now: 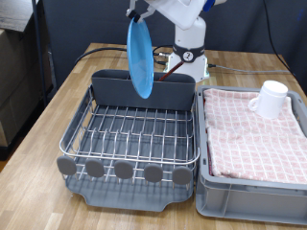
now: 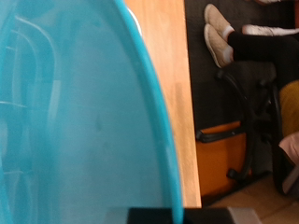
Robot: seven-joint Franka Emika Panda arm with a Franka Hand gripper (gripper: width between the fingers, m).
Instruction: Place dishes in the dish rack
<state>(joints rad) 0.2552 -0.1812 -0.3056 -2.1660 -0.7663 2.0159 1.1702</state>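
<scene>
My gripper (image 1: 137, 13) hangs at the top of the exterior view and is shut on the rim of the light-blue plate (image 1: 140, 59). The plate hangs on edge above the back of the silver wire dish rack (image 1: 134, 129), its lower rim in front of the dark grey caddy (image 1: 168, 89). In the wrist view the plate (image 2: 75, 121) fills most of the picture and the fingertips show at the bottom edge. A white mug (image 1: 271, 99) lies on the pink checked cloth (image 1: 254, 134) in the grey crate. The wooden spoon sticks out of the caddy.
The grey crate (image 1: 251, 196) stands right of the rack in the exterior view. Round grey discs (image 1: 125, 170) line the rack's front edge above the drip tray (image 1: 129, 196). The wooden table (image 1: 48, 115) shows at the left. The arm's base (image 1: 190, 59) stands behind the rack.
</scene>
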